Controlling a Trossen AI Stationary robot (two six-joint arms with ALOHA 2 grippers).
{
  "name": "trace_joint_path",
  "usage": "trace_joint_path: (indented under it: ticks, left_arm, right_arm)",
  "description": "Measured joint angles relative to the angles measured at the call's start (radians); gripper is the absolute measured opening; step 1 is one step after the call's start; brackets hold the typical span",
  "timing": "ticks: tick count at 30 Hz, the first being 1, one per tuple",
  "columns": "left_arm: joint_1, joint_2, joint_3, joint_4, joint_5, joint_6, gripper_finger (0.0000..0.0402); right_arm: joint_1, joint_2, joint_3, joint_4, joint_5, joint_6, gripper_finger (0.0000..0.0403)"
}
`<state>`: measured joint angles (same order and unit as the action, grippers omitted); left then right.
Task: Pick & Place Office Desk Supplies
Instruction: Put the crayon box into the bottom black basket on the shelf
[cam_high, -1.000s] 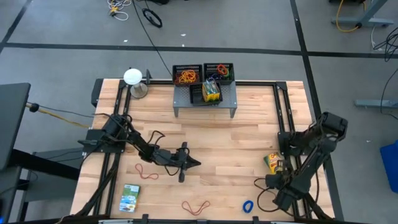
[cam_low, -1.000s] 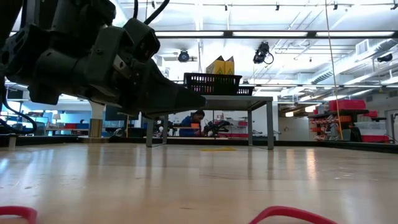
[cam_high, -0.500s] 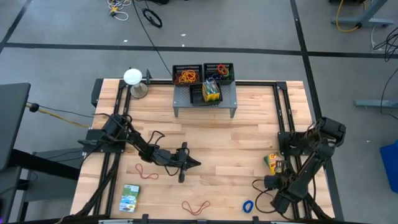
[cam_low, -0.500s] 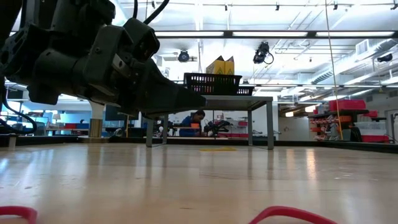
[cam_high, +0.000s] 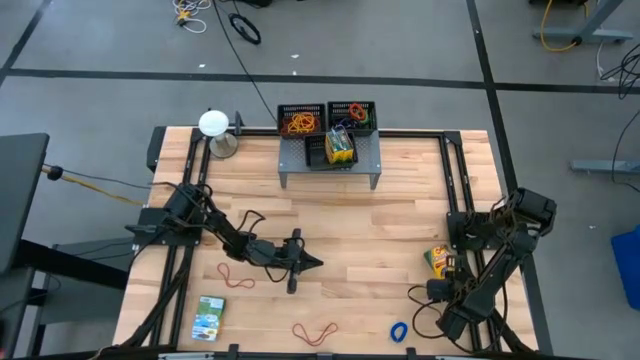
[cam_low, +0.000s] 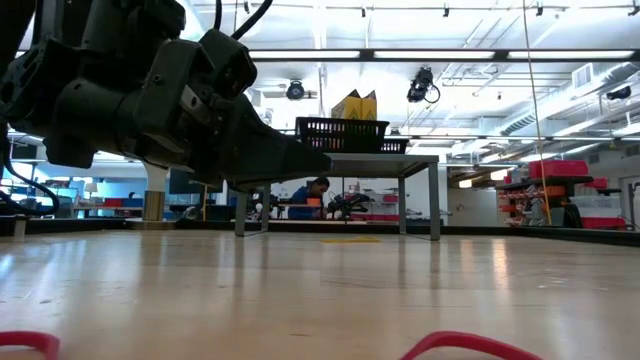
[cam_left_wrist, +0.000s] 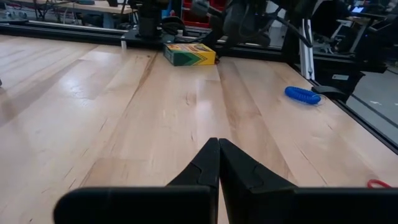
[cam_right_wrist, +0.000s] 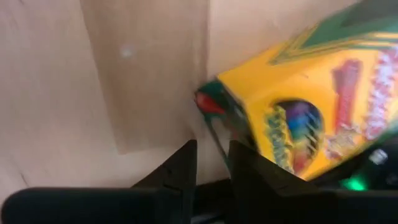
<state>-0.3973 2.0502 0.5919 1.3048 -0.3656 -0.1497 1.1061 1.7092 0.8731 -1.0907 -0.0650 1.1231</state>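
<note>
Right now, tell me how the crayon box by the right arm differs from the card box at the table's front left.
The crayon box is yellow and green; the card box is green and white.
The crayon box lies at the table's right edge beside the right gripper; the card box lies alone near the front left corner, away from the shut left gripper.
Both are small boxes lying flat on the wooden table, and neither is held.

Bright overhead light; blurred right-wrist view.
</note>
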Motion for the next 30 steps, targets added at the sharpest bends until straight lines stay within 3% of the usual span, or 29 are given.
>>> trace_joint_path:
  ticks: [5,9,11,16,22,30]
  left_arm:
    - [0.0,0.0,0.0,0.0,0.0,0.0,0.0007]
    - [0.0,0.0,0.0,0.006,0.0,-0.026,0.0007]
    - [0.0,-0.006,-0.013,0.034,0.003,-0.034,0.0007]
    - [0.0,-0.06,-0.115,0.132,-0.01,-0.037,0.0007]
    - [-0.001,-0.083,-0.253,0.266,-0.066,-0.071,0.0007]
    - [-0.016,-0.083,-0.28,0.254,-0.063,-0.103,0.0007]
  right_arm:
    - [-0.006,-0.004,-0.03,0.035,0.0,-0.013,0.0084]
    - [-0.029,-0.002,-0.027,0.033,0.003,-0.02,0.0029]
    - [-0.043,0.001,-0.018,0.023,0.048,-0.036,0.0009]
    - [-0.104,0.0,0.037,0.044,0.168,-0.072,0.0005]
    - [-0.252,0.0,0.079,0.134,0.298,-0.227,0.0003]
    - [-0.509,0.0,0.089,0.424,0.381,-0.514,0.0002]
